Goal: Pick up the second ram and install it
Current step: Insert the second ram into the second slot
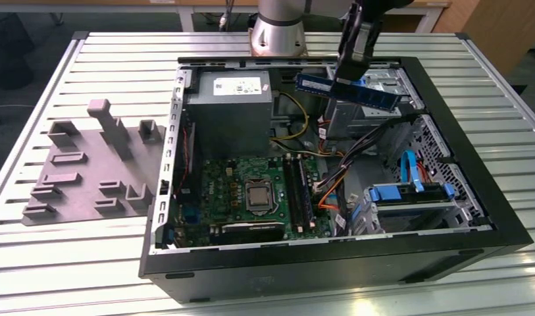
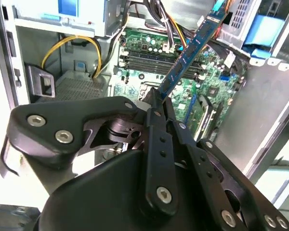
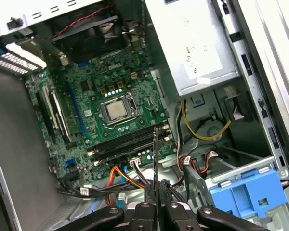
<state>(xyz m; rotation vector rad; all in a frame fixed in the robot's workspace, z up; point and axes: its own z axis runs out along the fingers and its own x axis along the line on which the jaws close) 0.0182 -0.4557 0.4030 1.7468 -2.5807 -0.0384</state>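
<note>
Here, second ram (image 1: 347, 90) clamped in gripper (image 1: 349, 78), raised over far side of open case (image 1: 337, 260); black slots (image 1: 299, 189) unfilled, seating pending.

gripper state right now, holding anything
Gripper: shut on the second ram, held in the air above the open computer case.

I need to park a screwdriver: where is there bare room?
Bare slatted table in front of the grey fixture, and behind the case. Crowded inside the case, where the gripper holds the ram.
</note>
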